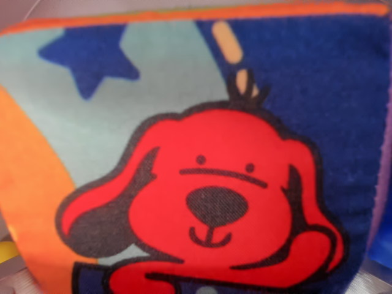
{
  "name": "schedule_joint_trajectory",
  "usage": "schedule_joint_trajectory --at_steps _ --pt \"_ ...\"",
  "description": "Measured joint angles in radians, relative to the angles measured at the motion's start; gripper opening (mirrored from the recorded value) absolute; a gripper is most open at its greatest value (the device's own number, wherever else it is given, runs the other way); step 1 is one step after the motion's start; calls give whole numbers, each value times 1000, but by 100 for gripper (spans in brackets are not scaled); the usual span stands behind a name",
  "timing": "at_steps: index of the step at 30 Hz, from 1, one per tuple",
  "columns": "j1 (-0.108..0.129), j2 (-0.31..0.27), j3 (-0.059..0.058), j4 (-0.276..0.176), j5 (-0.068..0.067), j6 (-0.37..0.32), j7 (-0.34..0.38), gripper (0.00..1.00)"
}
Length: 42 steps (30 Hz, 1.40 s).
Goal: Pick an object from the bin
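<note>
A soft fabric block fills almost the whole wrist view, very close to the camera. Its face shows a red cartoon dog on dark blue, pale teal and orange patches, with a blue star at the upper left and an orange seam along the top edge. No finger of my gripper shows anywhere in the picture, so its place relative to the block cannot be told.
A small yellow object peeks out at the lower left edge. Grey metal surface shows at the bottom right corner, and a purple strip runs down the right edge.
</note>
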Motion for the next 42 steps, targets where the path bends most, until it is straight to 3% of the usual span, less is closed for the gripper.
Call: schedule_joint_trajectory --at_steps 18,42 --pt "0 -89 3 -14 1 -73 0 0" --pt "-1 -248 6 3 12 -248 -6 0"
